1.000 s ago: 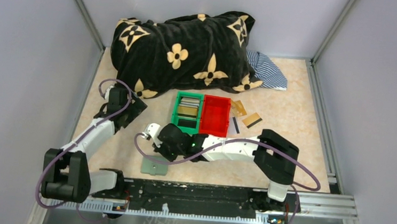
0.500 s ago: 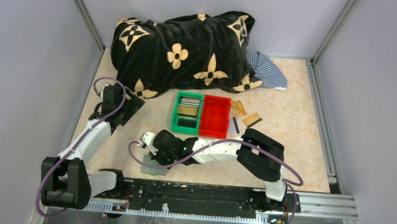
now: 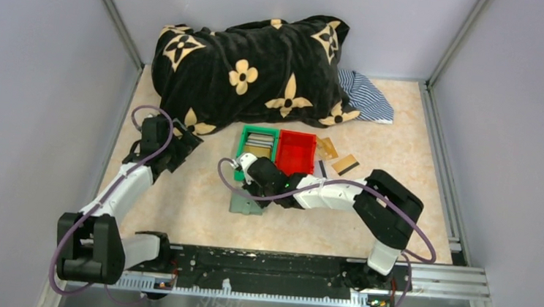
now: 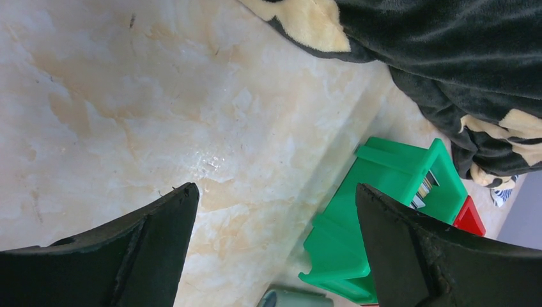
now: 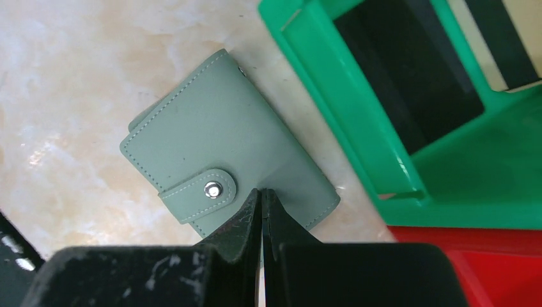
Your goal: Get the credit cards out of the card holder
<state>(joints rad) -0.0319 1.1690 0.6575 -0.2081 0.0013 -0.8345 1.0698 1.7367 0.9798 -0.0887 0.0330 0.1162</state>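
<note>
Flat grey-green folding card holder, tab fastened, centre of right wrist view, lying on marbled tabletop just beside green plastic bin. Right claw: fingers together, tips over holder's lower edge. Left claw: fingers wide apart above tabletop.

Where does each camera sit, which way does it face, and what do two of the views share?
Top external: above and behind the bases, looking down at the table; the left arm and right arm show.
Left wrist: on the left arm, facing the tabletop and the green bin; the open left claw shows.
Right wrist: on the right arm, looking down on the card holder; the shut right claw shows.
Shared: both wrist views show the green bin.
</note>
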